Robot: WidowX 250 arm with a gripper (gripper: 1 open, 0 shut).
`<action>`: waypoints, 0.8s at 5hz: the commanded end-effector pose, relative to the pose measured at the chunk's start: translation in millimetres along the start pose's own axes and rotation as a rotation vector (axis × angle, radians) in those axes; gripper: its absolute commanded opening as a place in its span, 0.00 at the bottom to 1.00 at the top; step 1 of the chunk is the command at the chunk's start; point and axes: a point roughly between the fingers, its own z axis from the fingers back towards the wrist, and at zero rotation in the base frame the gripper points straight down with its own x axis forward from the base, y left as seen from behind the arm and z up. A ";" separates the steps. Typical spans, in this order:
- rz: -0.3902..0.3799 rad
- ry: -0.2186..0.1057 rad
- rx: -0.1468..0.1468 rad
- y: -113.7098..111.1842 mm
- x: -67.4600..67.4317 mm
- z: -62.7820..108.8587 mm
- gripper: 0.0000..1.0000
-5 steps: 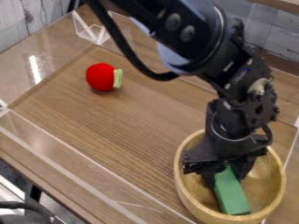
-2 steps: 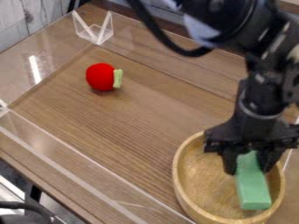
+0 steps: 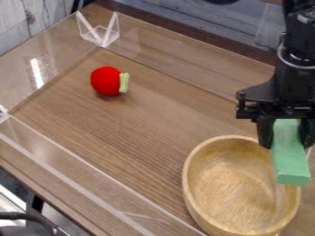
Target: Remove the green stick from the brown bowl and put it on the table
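While the black robot arm reaches down from the upper right, its claw [image 3: 285, 135] pinches the upper end of the green stick [image 3: 290, 155], one dark finger [image 3: 267, 128] on either side of it. The stick hangs nearly upright in the air, its lower end tilted slightly to the right, over the right-hand rim of the brown bowl [image 3: 207, 153] and clear of the bowl's inside. The bowl is round, shallow and light tan, and sits at the lower right of the wood-grain desk [image 3: 160, 115]. A red ball [image 3: 107, 81] with a small green tab on its right side rests on the desk to the upper left, well apart from the bowl. Low clear plastic walls [image 3: 96, 31] run along the desk's edges.
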 end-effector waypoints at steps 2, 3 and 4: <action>0.214 -0.135 -0.028 36.2 18.1 39.5 0.00; 0.364 -0.195 0.019 72.6 22.3 37.5 0.00; 0.520 -0.242 0.068 100.2 25.0 32.2 0.00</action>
